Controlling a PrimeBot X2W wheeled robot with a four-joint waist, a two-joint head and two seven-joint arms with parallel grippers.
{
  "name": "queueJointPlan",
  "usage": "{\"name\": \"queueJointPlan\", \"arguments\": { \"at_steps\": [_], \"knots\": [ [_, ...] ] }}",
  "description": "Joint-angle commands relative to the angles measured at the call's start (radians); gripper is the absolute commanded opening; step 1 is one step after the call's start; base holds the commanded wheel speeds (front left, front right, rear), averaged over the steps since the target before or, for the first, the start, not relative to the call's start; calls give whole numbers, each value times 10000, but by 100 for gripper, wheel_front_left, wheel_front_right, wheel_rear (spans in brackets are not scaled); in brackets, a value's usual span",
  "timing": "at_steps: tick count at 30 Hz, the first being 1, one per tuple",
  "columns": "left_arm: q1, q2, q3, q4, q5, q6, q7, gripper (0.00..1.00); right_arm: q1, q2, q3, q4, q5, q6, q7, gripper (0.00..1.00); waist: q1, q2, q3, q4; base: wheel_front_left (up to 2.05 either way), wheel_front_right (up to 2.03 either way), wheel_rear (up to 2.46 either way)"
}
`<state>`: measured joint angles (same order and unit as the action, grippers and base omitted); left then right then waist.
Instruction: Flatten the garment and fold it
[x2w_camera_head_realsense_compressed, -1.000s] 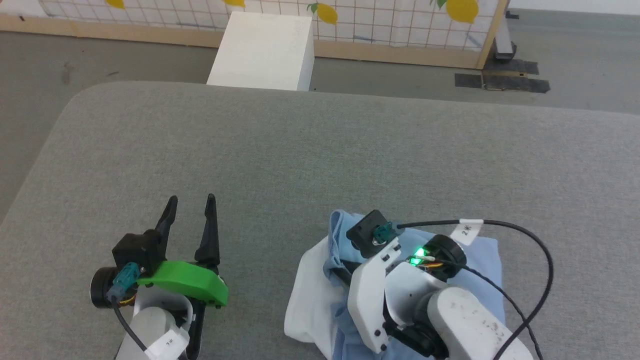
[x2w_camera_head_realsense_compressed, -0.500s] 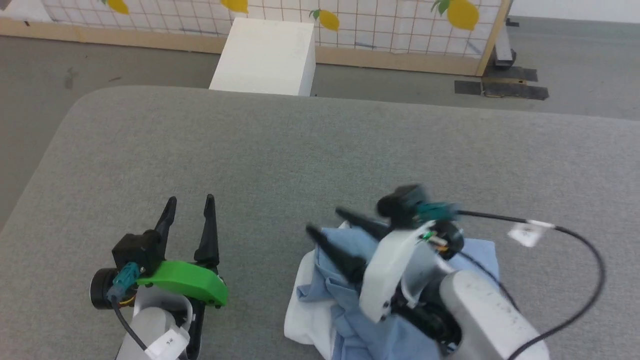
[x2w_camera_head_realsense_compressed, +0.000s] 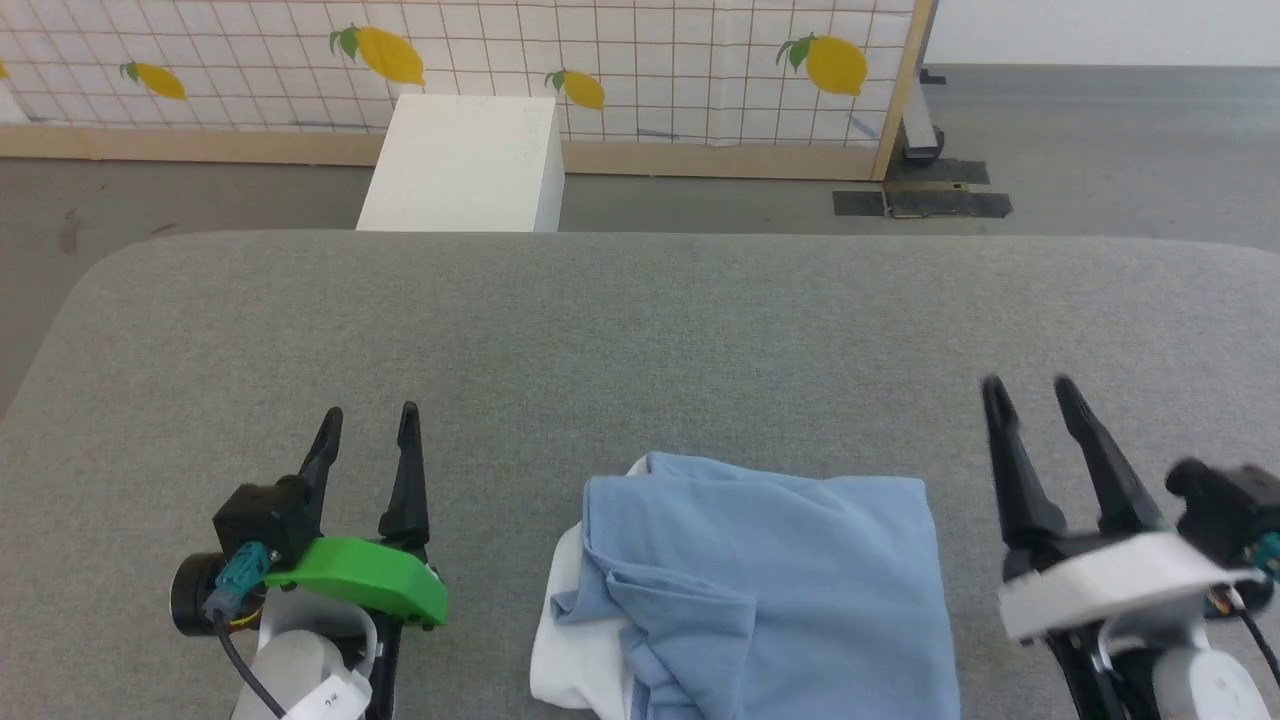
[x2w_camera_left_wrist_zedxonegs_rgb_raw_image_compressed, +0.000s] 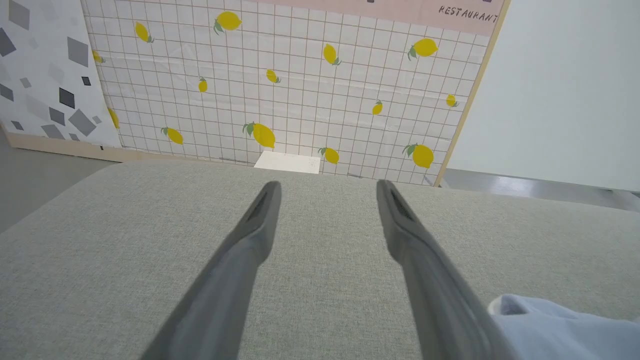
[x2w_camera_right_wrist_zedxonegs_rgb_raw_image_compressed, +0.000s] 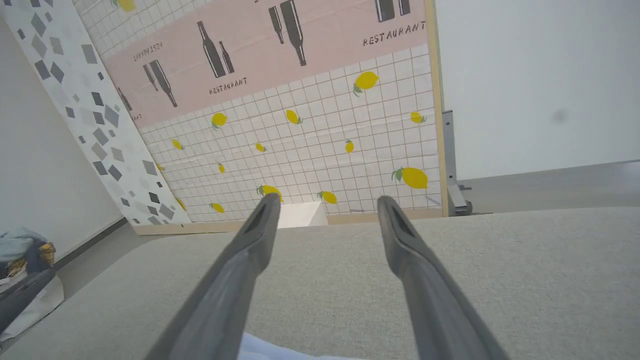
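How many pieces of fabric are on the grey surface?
2: a sky-blue T-shirt at the near edge, and a white cloth showing from under its left side. More may be hidden beneath.

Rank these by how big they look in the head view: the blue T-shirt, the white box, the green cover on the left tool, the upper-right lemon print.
1. blue T-shirt
2. white box, which is farther off, so distance shrinks it
3. green cover
4. lemon print, also far away
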<state>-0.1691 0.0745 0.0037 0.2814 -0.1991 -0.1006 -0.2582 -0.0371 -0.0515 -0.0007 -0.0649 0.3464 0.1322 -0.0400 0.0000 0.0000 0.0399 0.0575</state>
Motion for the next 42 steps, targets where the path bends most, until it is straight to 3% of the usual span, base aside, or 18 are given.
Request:
{"name": "queueJointPlan", "arguments": {
  "at_steps": [1,5,12,24,25,26,27,28,29,35,41,42],
  "knots": [
    [120,11,17,-33,127,-58,-36,100,277,12,-193,141,24,-15,70,100,0,0,-39,-37,0,0,0],
    [125,-3,-25,0,129,-83,-36,100,858,12,-569,978,239,-15,959,100,0,0,-64,-12,0,0,0],
    [145,-8,-91,92,156,-118,-36,100,1090,12,-355,2389,1143,-15,3247,100,0,0,-110,185,0,0,0],
    [203,-26,-136,183,154,-154,-36,100,53,12,21,5068,2505,-15,4235,100,0,0,-79,608,0,0,0],
    [205,-27,-139,193,155,-157,-36,100,-24,12,91,5252,2545,-15,4279,84,0,0,-83,632,0,0,0],
    [209,-29,-140,203,157,-158,-36,100,-104,12,176,5462,2601,-15,4345,44,0,0,-94,658,0,0,0],
    [217,-30,-141,209,158,-160,-36,100,-158,12,236,5603,2615,-15,4384,36,0,0,-103,676,0,0,0],
    [228,-31,-141,216,160,-162,-36,100,-216,12,291,5739,2593,-15,4400,13,0,0,-114,690,0,0,0],
    [239,-32,-137,220,162,-162,-36,100,-259,12,323,5805,2567,-15,4373,0,0,0,-124,695,0,0,0],
    [361,-28,0,162,144,-96,-36,100,-678,12,411,5219,945,-15,4041,0,0,0,-145,491,0,0,0],
    [432,-37,171,-66,79,-36,-36,100,-1609,-21,1147,3046,-2514,-15,5154,0,0,0,59,-194,0,0,0],
    [412,-43,213,-129,58,-33,-36,100,-1965,-291,1542,2518,-3253,-15,5505,0,0,0,163,-492,0,0,0]
  ]
}}
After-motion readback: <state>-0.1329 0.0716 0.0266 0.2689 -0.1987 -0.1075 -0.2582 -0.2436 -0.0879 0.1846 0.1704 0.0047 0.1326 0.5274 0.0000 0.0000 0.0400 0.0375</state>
